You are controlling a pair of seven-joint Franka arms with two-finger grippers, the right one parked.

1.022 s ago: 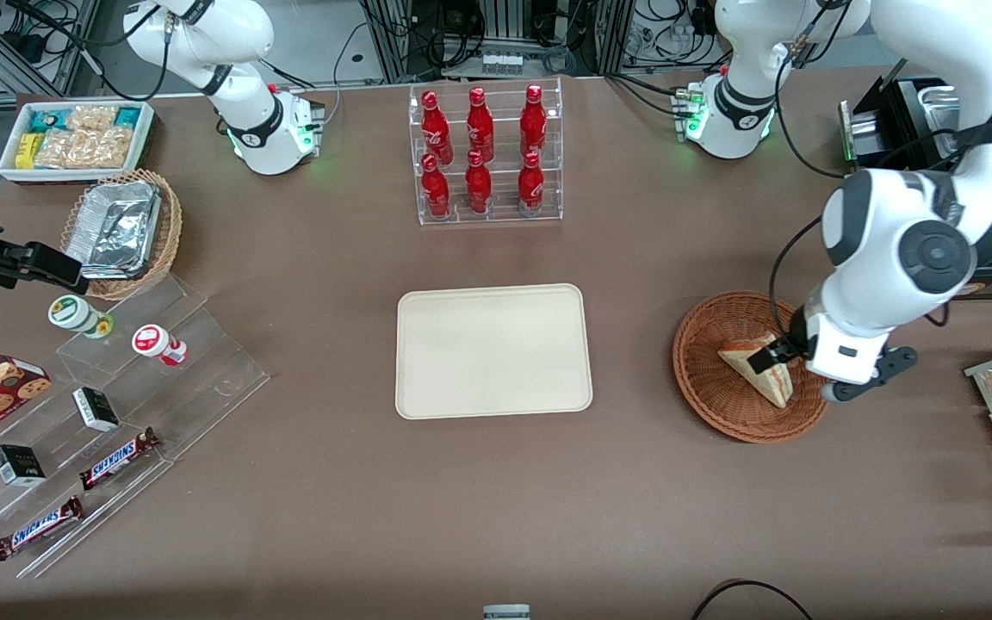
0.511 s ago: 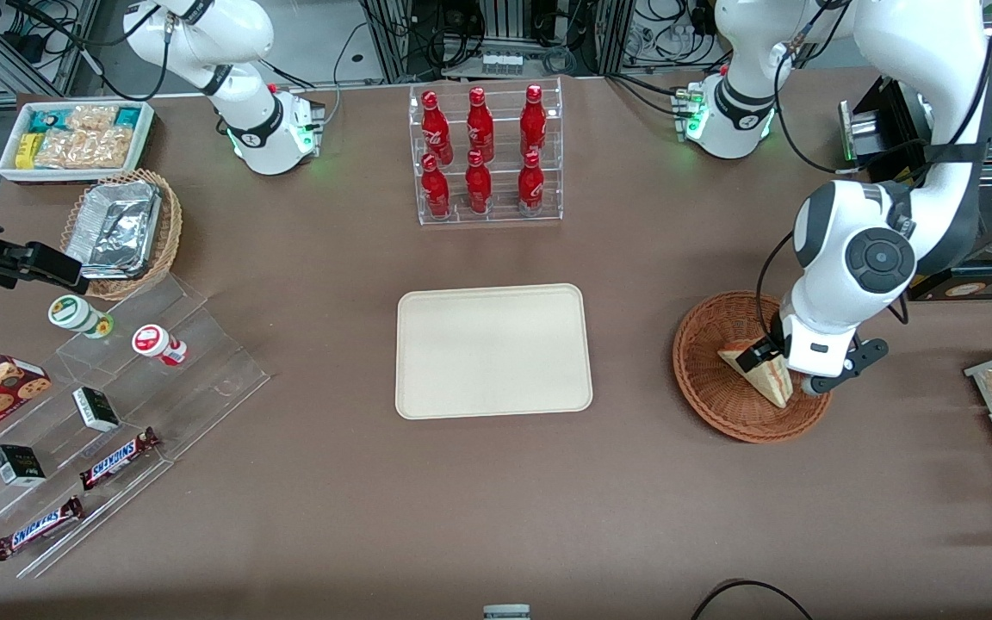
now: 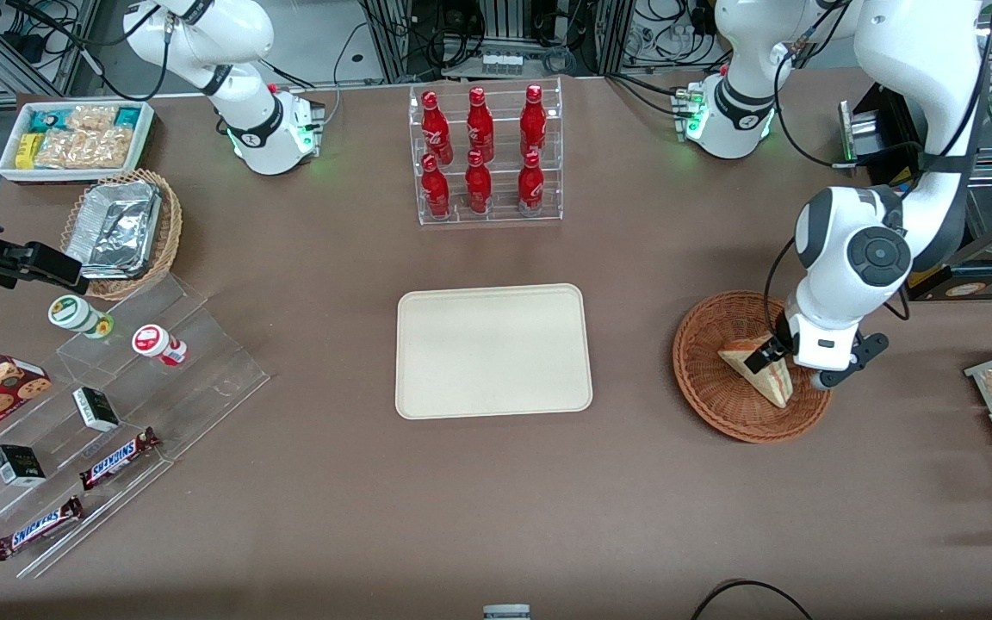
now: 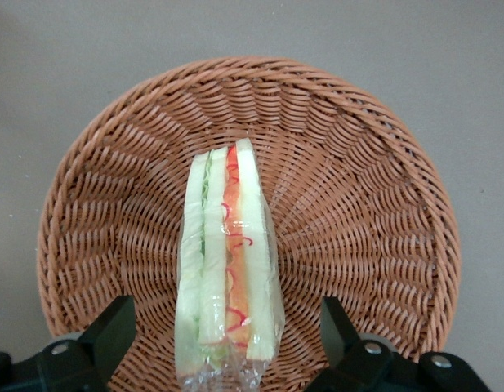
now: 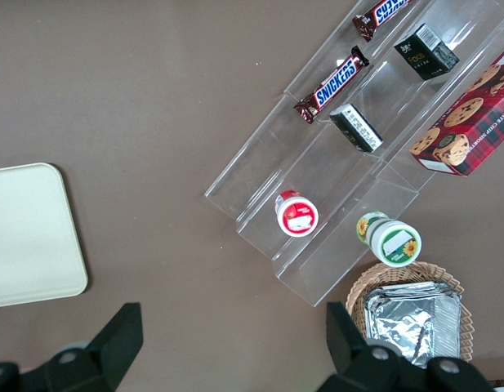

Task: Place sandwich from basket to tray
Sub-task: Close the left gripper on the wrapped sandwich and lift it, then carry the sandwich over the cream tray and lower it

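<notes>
The end effector [image 3: 773,355] is lowered over the basket [image 3: 707,379], its fingers [image 4: 114,327] spread wide above the sandwich [image 3: 759,370] without touching it. The sandwich [image 4: 227,269] lies below those fingers on the basket's woven floor [image 4: 358,237], wrapped in clear film, cut edge facing the wrist camera. The tray [image 3: 493,350] sits on the brown surface [image 3: 634,499] well apart from the end effector, toward the parked arm's end.

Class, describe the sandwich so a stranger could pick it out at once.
Find the round reddish-brown wicker basket toward the working arm's end of the table. In it, below the open end effector fingers, stands a triangular white-bread sandwich, the only wrapped wedge with red and green filling.
</notes>
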